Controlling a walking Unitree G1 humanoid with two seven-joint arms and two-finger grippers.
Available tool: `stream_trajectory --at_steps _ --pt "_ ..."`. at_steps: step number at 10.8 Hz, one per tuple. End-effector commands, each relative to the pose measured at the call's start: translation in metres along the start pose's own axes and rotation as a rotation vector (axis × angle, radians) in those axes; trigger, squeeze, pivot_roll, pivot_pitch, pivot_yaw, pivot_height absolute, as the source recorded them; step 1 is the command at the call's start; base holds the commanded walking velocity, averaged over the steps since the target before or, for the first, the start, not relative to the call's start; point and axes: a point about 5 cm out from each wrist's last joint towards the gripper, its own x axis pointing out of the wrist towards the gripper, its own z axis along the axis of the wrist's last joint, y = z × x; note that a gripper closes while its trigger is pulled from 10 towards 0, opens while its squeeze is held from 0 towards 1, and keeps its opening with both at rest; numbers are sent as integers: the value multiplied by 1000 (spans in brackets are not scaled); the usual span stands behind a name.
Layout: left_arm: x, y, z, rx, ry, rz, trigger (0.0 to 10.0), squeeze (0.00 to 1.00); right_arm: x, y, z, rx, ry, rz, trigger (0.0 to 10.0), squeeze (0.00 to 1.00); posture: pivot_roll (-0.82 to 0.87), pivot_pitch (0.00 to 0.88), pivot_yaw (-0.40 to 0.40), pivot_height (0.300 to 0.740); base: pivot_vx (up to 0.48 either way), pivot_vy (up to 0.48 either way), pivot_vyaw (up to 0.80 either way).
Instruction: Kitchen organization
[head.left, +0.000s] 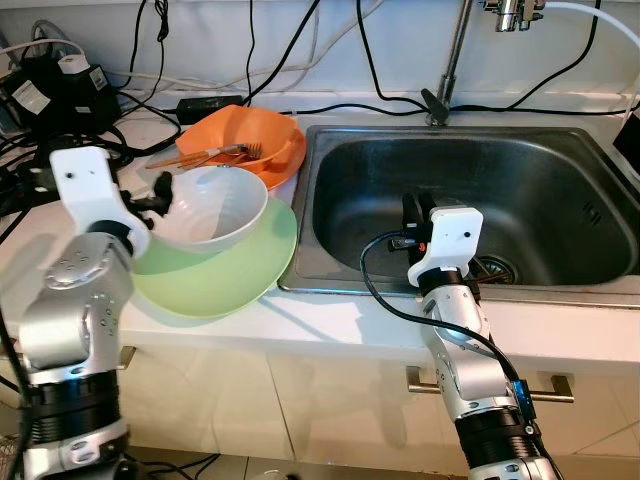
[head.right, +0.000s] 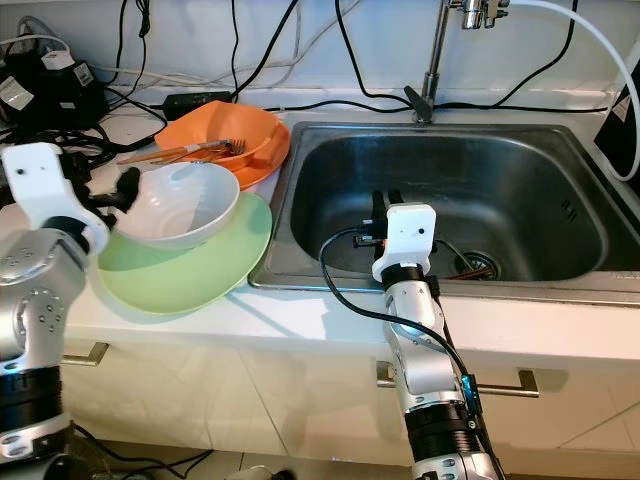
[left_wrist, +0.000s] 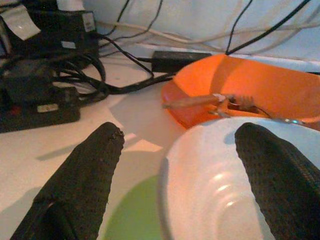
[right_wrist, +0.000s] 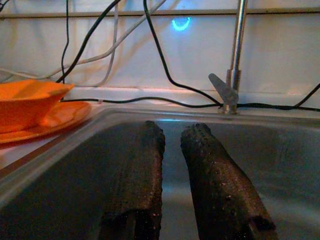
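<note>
On the counter (head.left: 330, 325) to the left of the sink (head.left: 560, 150), you have a white bowl (head.left: 215, 205) sitting upright inside a pale green plate (head.left: 225, 275), whose edge overhangs the sink rim slightly. Directly behind them, note the orange bowl (head.left: 270, 135) resting on an orange plate (head.left: 290, 170), holding a fork (head.left: 240, 152) and wooden-handled utensils (head.left: 185, 158) laid across its rim. Your left gripper (left_wrist: 175, 150) straddles the white bowl's left rim, fingers spread.
</note>
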Motion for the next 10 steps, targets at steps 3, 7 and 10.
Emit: stream_trajectory --at_steps 3,7,10 --pt "0 -1 -14 -65 93 66 10000 0 0 5 -2 -6 18 31 10000 0 63 0 66 740 0 0 0" --pt "0 -6 -28 -172 180 102 10000 0 -1 6 -2 -6 26 49 10000 0 58 0 64 740 0 0 0" --pt "0 -20 -33 -270 220 31 0 0 0 7 -2 -8 28 60 10000 0 55 0 64 740 0 0 0"
